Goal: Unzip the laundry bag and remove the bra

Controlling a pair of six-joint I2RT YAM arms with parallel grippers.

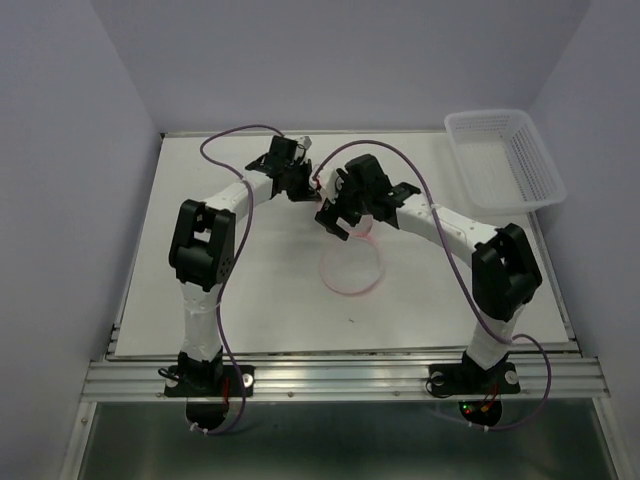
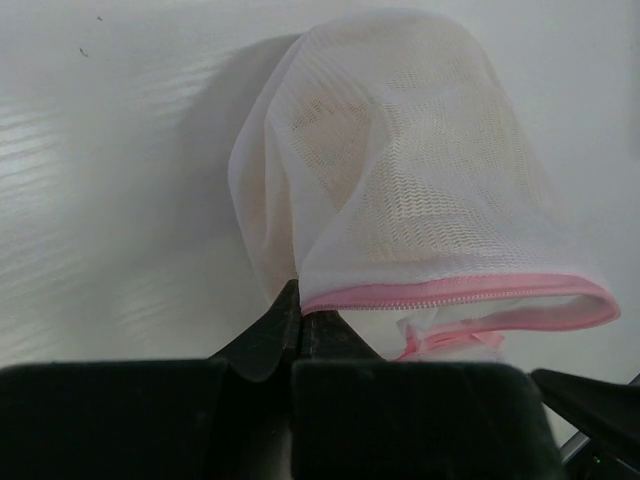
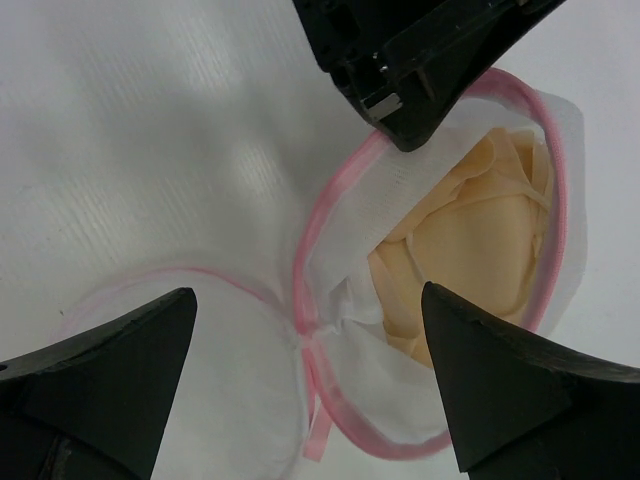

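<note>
The laundry bag is unzipped. Its round lid flap lies flat on the table, joined at a hinge to the raised pouch. My left gripper is shut on the pouch's pink zipper rim and holds it up; it shows in the top view too. The pale beige bra sits inside the open pouch. My right gripper is open and empty, above the hinge with the bra beside its right finger; it also shows in the top view.
A white plastic lattice basket stands at the back right corner of the white table. The left gripper's black finger reaches into the top of the right wrist view, at the pouch rim.
</note>
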